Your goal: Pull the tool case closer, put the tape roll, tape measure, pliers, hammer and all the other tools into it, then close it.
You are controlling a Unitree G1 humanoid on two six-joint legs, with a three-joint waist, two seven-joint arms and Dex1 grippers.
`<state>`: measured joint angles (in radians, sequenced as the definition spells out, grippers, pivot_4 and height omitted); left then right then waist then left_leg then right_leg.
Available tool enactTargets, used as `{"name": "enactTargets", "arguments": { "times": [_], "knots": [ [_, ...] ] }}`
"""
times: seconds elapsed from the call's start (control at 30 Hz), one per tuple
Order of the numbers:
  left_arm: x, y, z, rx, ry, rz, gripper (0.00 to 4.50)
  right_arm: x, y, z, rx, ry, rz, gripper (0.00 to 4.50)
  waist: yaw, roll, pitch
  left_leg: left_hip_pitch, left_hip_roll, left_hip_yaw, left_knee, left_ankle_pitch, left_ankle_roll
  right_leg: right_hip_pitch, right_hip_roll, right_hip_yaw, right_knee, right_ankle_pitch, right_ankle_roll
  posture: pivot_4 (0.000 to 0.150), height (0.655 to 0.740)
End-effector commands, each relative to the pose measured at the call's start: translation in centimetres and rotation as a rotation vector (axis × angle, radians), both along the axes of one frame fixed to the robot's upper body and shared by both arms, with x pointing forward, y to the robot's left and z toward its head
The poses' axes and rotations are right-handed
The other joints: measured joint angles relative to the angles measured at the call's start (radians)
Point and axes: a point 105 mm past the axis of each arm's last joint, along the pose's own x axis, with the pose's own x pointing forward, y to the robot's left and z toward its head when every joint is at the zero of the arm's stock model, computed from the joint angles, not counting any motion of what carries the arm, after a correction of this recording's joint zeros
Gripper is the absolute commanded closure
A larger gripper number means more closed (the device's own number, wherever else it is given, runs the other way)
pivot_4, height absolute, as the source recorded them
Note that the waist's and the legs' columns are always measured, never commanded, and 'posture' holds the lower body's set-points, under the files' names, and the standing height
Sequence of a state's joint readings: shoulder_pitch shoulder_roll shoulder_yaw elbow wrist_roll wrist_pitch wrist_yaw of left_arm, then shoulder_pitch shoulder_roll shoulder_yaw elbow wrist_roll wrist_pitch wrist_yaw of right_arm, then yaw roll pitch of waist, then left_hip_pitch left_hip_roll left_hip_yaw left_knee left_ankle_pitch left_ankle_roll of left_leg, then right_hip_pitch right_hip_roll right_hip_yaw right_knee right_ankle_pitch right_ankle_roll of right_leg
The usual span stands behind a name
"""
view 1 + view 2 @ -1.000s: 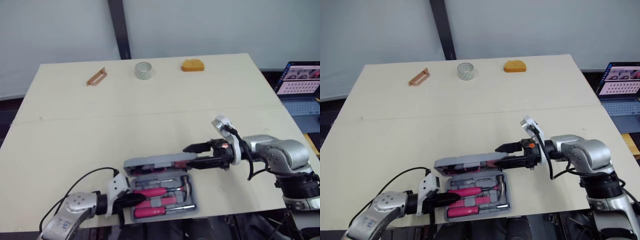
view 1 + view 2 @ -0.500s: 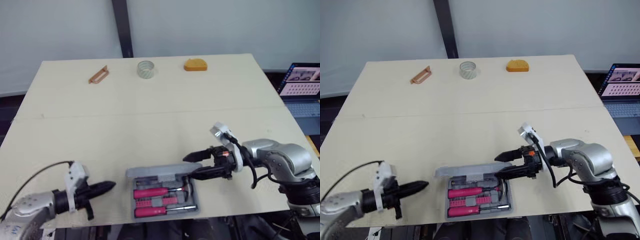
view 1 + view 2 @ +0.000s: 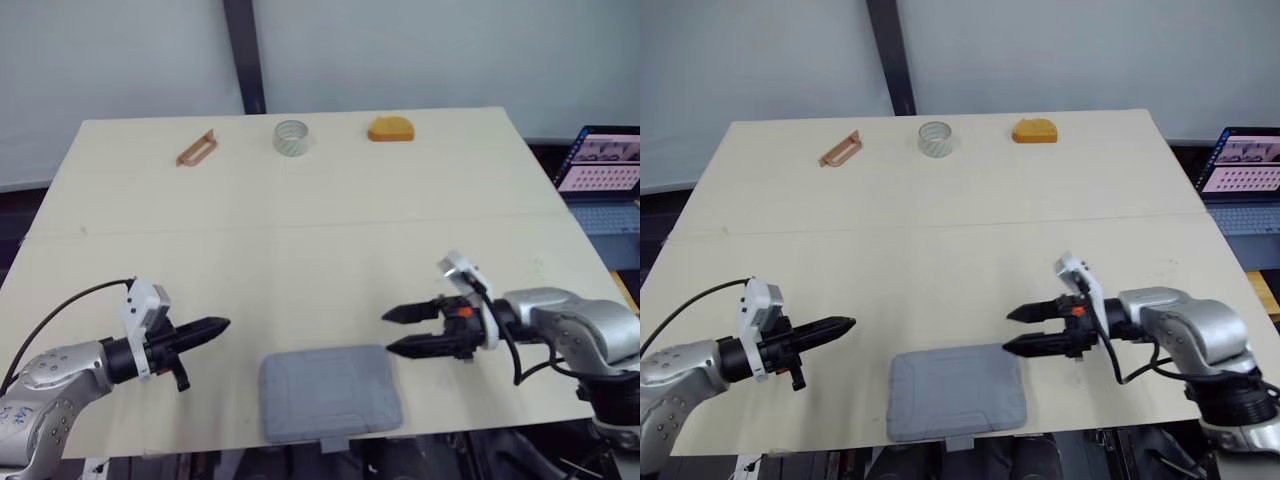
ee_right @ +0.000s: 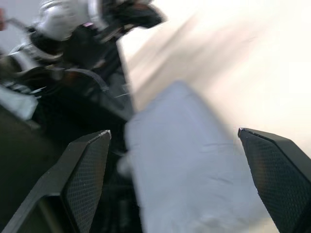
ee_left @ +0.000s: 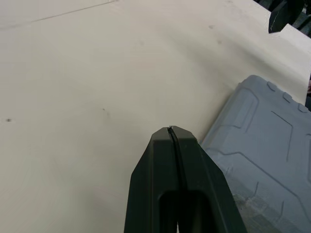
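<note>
The grey tool case (image 3: 330,392) lies shut at the table's near edge, its lid flat. My right gripper (image 3: 393,331) hangs open just to the right of the case, its fingertips level with the case's far right corner and apart from it. My left gripper (image 3: 221,325) is shut and empty, to the left of the case, pointing toward it. In the left wrist view the case (image 5: 265,145) lies beside my shut fingers (image 5: 176,160). At the far edge sit a clear tape roll (image 3: 291,137), an orange-yellow bread slice (image 3: 390,130) and an orange-brown tool (image 3: 195,150).
A laptop (image 3: 604,168) stands off the table's right side. A dark post (image 3: 240,55) rises behind the table. Bare tabletop (image 3: 300,250) stretches between the case and the far items.
The case lid has dropped from half-raised to flat, hiding the tools inside. My right gripper has barely moved. My left gripper has moved up and back to the left.
</note>
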<state>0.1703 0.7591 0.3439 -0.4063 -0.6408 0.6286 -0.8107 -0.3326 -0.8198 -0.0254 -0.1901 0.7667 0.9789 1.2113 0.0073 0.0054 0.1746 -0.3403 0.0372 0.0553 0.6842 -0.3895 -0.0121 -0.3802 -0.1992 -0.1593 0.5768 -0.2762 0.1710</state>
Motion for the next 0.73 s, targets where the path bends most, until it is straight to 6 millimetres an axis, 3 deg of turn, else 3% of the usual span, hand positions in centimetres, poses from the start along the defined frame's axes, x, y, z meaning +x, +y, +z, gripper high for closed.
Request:
{"name": "enactTargets", "arguments": {
  "times": [0.03, 0.2, 0.27, 0.53, 0.73],
  "knots": [
    [0.6, 3.9, 0.7, 0.082, -0.047, 0.107, 3.2, 1.6, -4.8, 1.3, -0.066, -0.136, -0.201, 0.0, 0.001, 0.0, 0.0, 0.0, 0.0, 0.0, 0.0, 0.0, 0.0, 0.0, 0.0, 0.0, 0.0, 0.0, 0.0, 0.15, 0.74],
    [0.8, 8.5, 1.0, 0.18, -0.077, 0.203, 0.73, 1.6, -9.5, -0.3, -0.23, -0.235, -0.34, 0.0, 0.004, 0.0, 0.0, -0.001, 0.0, 0.002, -0.002, 0.0, 0.0, -0.002, 0.0, 0.0, -0.001, 0.0, 0.0, 0.15, 0.74],
    [1.0, 10.2, 1.4, 0.233, -0.096, 0.237, 0.02, 1.1, -10.9, -1.2, -0.298, -0.245, -0.361, 0.0, 0.004, -0.001, 0.0, -0.001, 0.0, 0.003, -0.002, 0.0, 0.0, -0.002, 0.0, 0.0, -0.001, 0.0, 0.0, 0.15, 0.74],
    [1.2, 14.5, 2.0, 0.318, -0.103, 0.303, 0.02, -0.3, -14.3, -3.3, -0.328, -0.201, -0.483, 0.0, -0.008, -0.001, 0.001, 0.001, 0.0, 0.005, -0.002, 0.0, 0.0, -0.002, 0.0, 0.001, 0.0, 0.0, 0.0, 0.15, 0.74],
    [1.3, 14.7, 1.7, 0.31, -0.08, 0.284, 0.02, -0.4, -14.7, -3.7, -0.324, -0.205, -0.491, 0.0, -0.014, -0.002, 0.001, 0.001, 0.001, 0.006, -0.002, 0.0, 0.0, -0.003, 0.0, 0.001, 0.001, 0.0, 0.0, 0.15, 0.74]
  ]
}}
